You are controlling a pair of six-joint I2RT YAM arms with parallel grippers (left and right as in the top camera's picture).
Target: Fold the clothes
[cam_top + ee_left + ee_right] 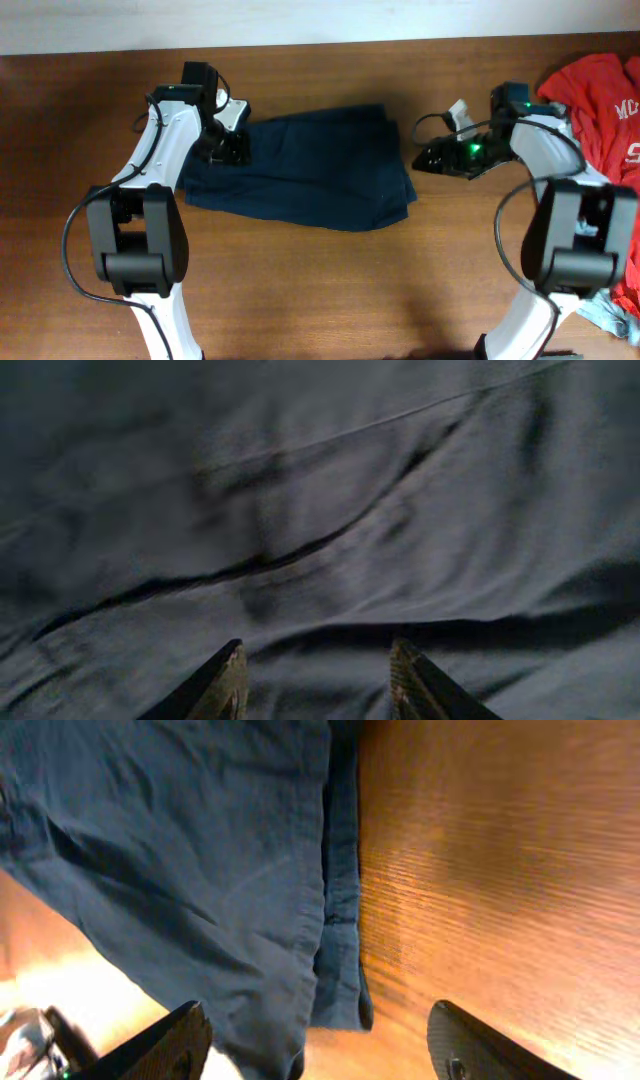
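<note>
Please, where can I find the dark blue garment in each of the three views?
Overhead: the dark blue garment lies at the centre of the picture.
Left wrist: it fills the whole picture, beyond the open left hand.
Right wrist: it covers the left half, with wood to its right.
Shared landmark: the garment's edge against the wooden table, seen overhead and from the right wrist; the left wrist shows only cloth.

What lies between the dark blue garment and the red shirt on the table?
The right gripper and its arm, and a light blue cloth beside the red shirt; the overhead view shows this.
</note>
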